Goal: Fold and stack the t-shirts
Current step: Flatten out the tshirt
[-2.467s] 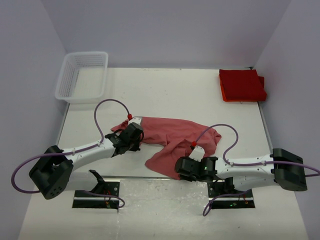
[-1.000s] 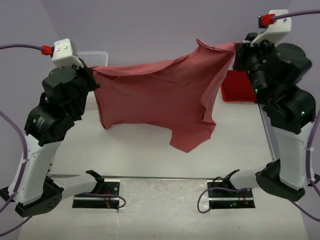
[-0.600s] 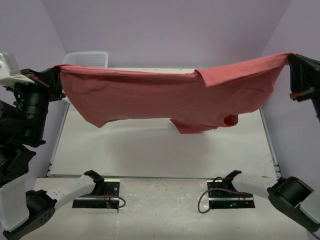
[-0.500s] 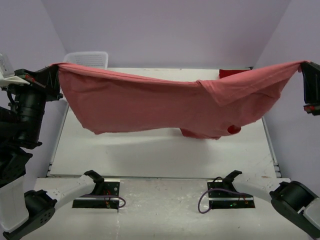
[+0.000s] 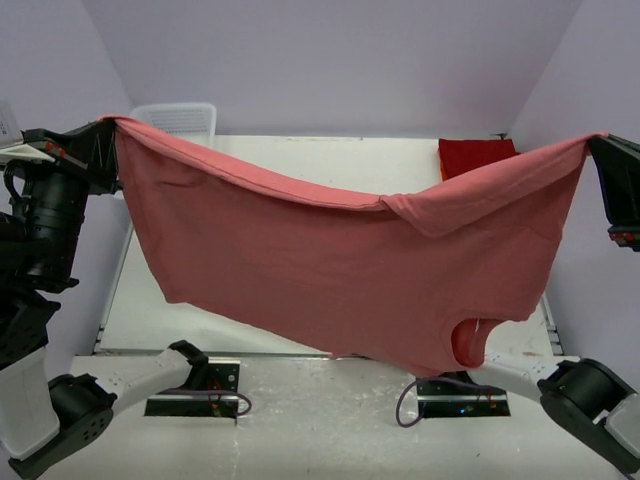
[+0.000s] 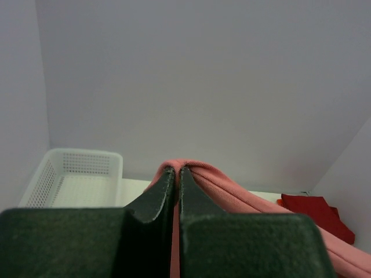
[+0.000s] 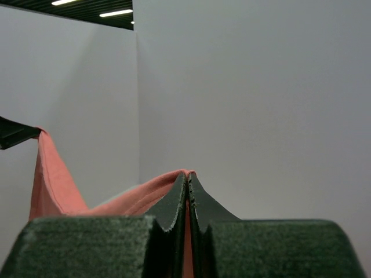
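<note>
A faded salmon-red t-shirt [image 5: 340,270] hangs spread in the air between both arms, sagging in the middle, its neck hole low at the right. My left gripper [image 5: 108,130] is shut on its upper left corner; in the left wrist view the cloth [image 6: 197,174] is pinched between the black fingers [image 6: 156,200]. My right gripper [image 5: 598,142] is shut on the upper right corner, and the right wrist view shows the cloth [image 7: 133,200] nipped at the fingertips [image 7: 174,202]. Brighter red folded t-shirts [image 5: 475,155] lie at the table's back right, partly hidden by the hanging shirt.
A white mesh basket [image 5: 180,118] stands at the back left of the table [image 5: 330,160]. Purple walls close in the back and both sides. The arm bases [image 5: 195,385] sit at the near edge.
The shirt went from a heap on the table to being lifted and stretched wide between the raised arms. In the last half second it has dropped lower toward the near edge.
</note>
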`<action>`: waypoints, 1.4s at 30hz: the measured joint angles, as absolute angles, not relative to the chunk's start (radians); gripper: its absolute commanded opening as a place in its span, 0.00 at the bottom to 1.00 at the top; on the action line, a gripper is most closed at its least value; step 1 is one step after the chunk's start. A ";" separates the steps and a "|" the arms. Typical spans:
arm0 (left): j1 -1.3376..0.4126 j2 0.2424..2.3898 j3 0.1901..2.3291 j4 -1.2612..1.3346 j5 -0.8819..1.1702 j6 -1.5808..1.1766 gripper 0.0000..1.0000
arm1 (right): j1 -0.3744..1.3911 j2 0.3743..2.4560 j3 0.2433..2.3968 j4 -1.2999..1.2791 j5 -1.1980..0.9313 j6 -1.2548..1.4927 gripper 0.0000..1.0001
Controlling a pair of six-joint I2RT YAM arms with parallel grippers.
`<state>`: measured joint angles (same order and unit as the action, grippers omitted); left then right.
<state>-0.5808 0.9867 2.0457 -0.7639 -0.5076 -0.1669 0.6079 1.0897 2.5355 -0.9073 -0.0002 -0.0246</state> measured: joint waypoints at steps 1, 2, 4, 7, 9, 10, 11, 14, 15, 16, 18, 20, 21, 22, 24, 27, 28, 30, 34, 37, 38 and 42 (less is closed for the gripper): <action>-0.581 0.995 2.051 -0.764 -0.511 -0.163 0.00 | 0.608 1.104 2.547 -0.904 -0.009 -0.025 0.00; -0.581 1.002 2.055 -0.763 -0.513 -0.160 0.00 | 0.608 1.121 2.560 -0.900 -0.021 -0.026 0.00; -0.581 1.015 2.061 -0.761 -0.518 -0.153 0.00 | 0.607 1.143 2.568 -0.886 -0.046 -0.027 0.00; -0.581 1.005 2.050 -0.739 -0.517 -0.141 0.00 | 0.608 1.143 2.532 -0.850 -0.097 -0.027 0.00; -0.581 0.981 2.024 -0.714 -0.512 -0.134 0.00 | 0.608 1.125 2.494 -0.830 -0.124 -0.027 0.00; -0.581 0.969 2.014 -0.706 -0.508 -0.133 0.00 | 0.608 1.114 2.479 -0.823 -0.134 -0.028 0.00; -0.581 0.956 2.009 -0.699 -0.504 -0.133 0.00 | 0.608 1.105 2.474 -0.820 -0.146 -0.028 0.00; -0.581 0.915 1.998 -0.662 -0.491 -0.133 0.00 | 0.608 1.076 2.466 -0.791 -0.182 -0.030 0.00; -0.581 0.904 1.996 -0.650 -0.485 -0.133 0.00 | 0.608 1.064 2.465 -0.778 -0.198 -0.029 0.00; -0.581 0.895 1.993 -0.635 -0.479 -0.131 0.00 | 0.608 1.053 2.463 -0.767 -0.210 -0.029 0.00; -0.581 0.885 1.990 -0.612 -0.463 -0.129 0.00 | 0.608 1.036 2.463 -0.747 -0.238 -0.029 0.00; -0.581 0.880 1.987 -0.592 -0.439 -0.128 0.00 | 0.608 1.026 2.469 -0.731 -0.272 -0.028 0.00; -0.581 0.878 1.987 -0.587 -0.426 -0.128 0.00 | 0.608 1.024 2.473 -0.725 -0.286 -0.027 0.00; -0.581 0.877 1.987 -0.583 -0.414 -0.129 0.00 | 0.607 1.020 2.473 -0.715 -0.303 -0.026 0.00; -0.581 0.874 1.987 -0.581 -0.398 -0.129 0.00 | 0.607 1.012 2.459 -0.703 -0.326 -0.025 0.00; -0.581 0.868 1.983 -0.572 -0.388 -0.129 0.00 | 0.607 1.001 2.434 -0.691 -0.360 -0.022 0.00; -0.581 0.867 1.980 -0.567 -0.386 -0.129 0.00 | 0.607 1.002 2.434 -0.689 -0.367 -0.020 0.00; -0.581 0.866 1.972 -0.555 -0.384 -0.129 0.00 | 0.607 1.012 2.444 -0.688 -0.387 -0.019 0.00; -0.581 0.868 1.927 -0.518 -0.387 -0.127 0.00 | 0.607 1.037 2.450 -0.667 -0.410 -0.019 0.00; -0.581 0.889 1.860 -0.474 -0.418 -0.119 0.00 | 0.608 1.065 2.424 -0.645 -0.405 -0.021 0.00; -0.581 0.906 1.842 -0.467 -0.432 -0.118 0.00 | 0.608 1.080 2.418 -0.638 -0.392 -0.025 0.00; -0.581 1.006 1.760 -0.430 -0.480 -0.112 0.00 | 0.608 1.183 2.415 -0.629 -0.336 -0.058 0.00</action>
<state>-0.5808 1.0061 1.7599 -0.4305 -0.4805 -0.1120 0.6079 1.1828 2.4153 -0.6289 -0.3355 -0.0578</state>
